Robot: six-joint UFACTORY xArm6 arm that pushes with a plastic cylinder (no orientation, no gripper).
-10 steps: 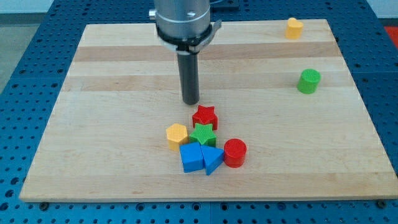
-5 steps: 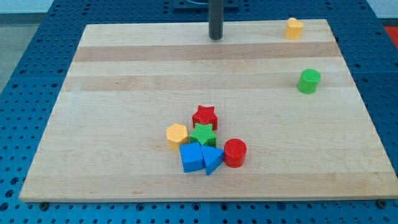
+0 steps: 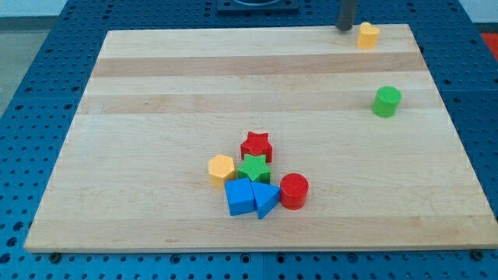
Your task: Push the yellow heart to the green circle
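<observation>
Yellow heart [image 3: 368, 35] sits at the far right corner of the wooden board [image 3: 156, 101], my tip [image 3: 345, 28] just beside its left with nothing gripped, being a bare rod, while the green circle [image 3: 386, 102] stands nearer, well apart from the heart, and other blocks cluster near centre.
</observation>
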